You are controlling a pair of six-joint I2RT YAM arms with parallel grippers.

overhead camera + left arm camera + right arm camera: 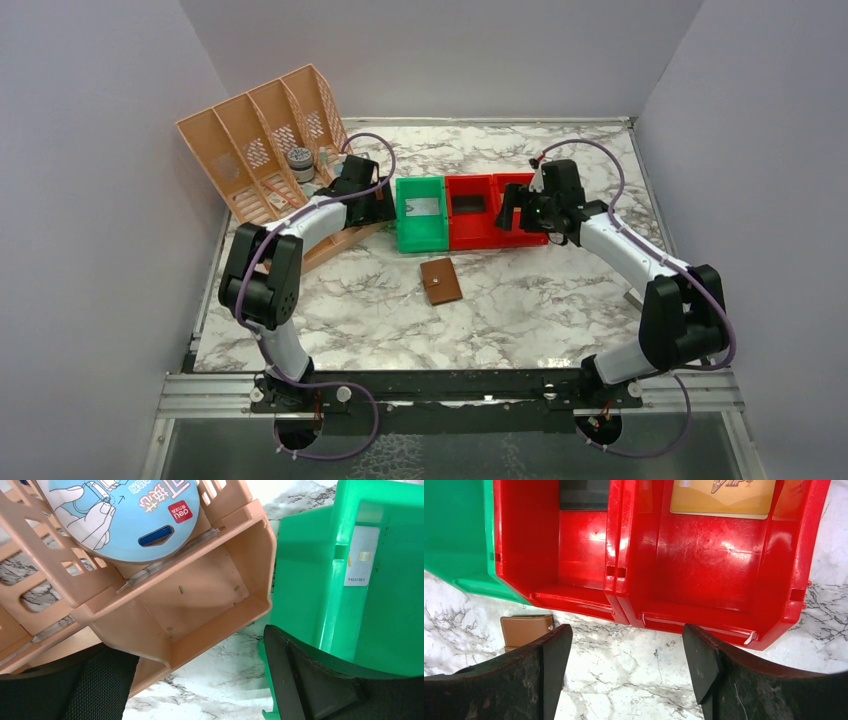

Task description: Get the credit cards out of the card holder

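Note:
The card holder (pixel 441 281), a small brown leather wallet, lies closed on the marble in front of the bins; its corner (pixel 525 629) shows beside my right fingers. A pale credit card (pixel 424 207) (pixel 361 555) lies in the green bin (pixel 422 243). A dark card (pixel 584 494) lies in the middle red bin (pixel 470 240), and a gold one (pixel 722 497) in the right red bin (pixel 724 555). My left gripper (pixel 200 680) is open and empty between the rack and the green bin. My right gripper (pixel 626 665) is open and empty over the marble at the right red bin's front.
A tan slotted file rack (pixel 260 150) leans at the back left, holding a round tin (pixel 299 160) and a blue round package (pixel 130 515). The three bins stand side by side mid-table. White walls enclose the table on three sides.

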